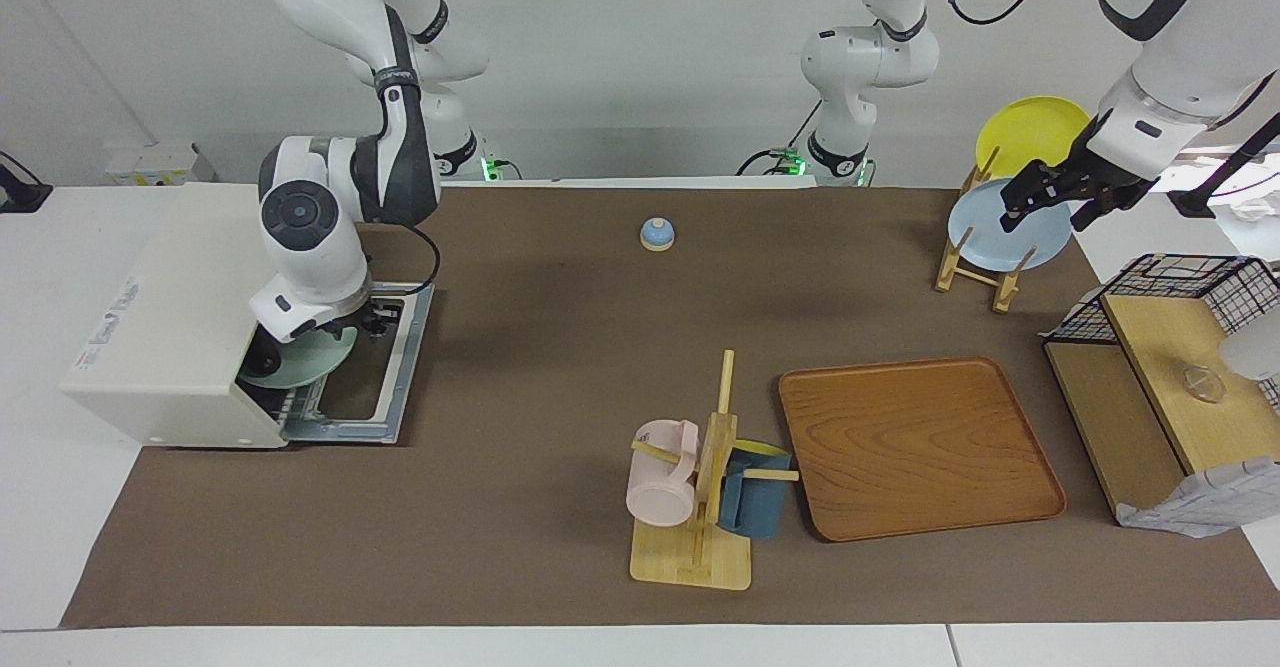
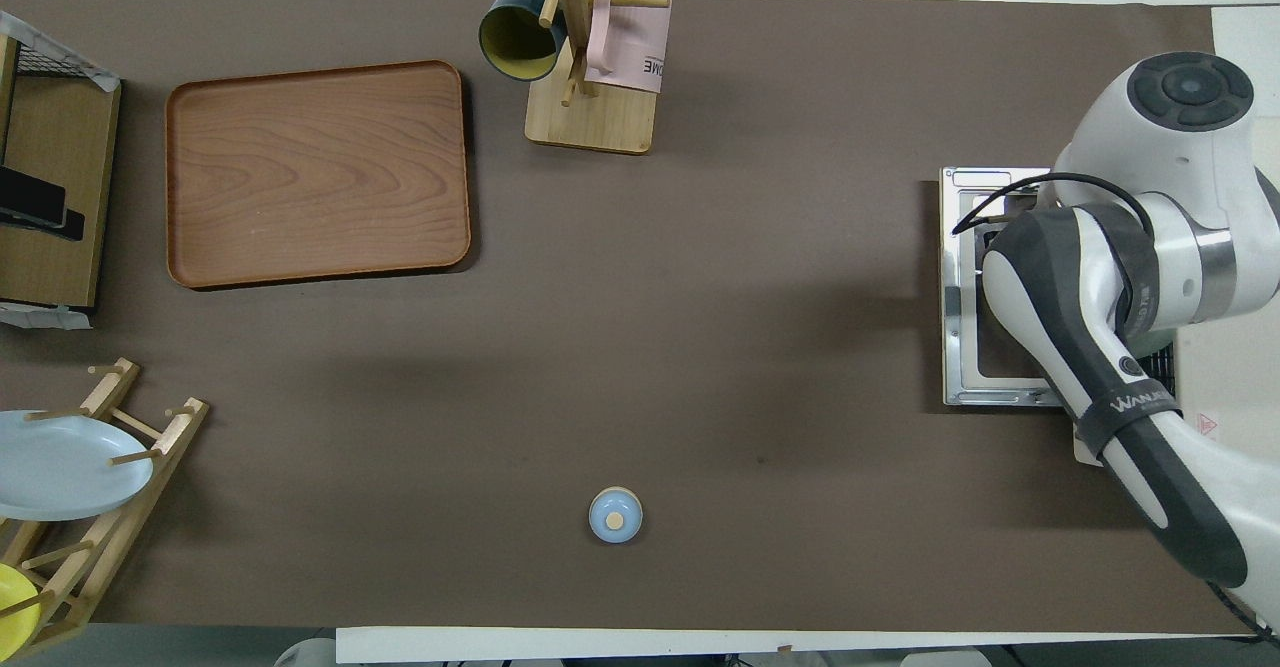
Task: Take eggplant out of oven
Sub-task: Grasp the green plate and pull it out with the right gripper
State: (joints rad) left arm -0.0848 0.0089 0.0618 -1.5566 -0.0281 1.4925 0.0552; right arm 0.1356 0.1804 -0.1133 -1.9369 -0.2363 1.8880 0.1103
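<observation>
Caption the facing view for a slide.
Right gripper reaches into the open oven over a green plate; left gripper waits by the plate rack.
</observation>
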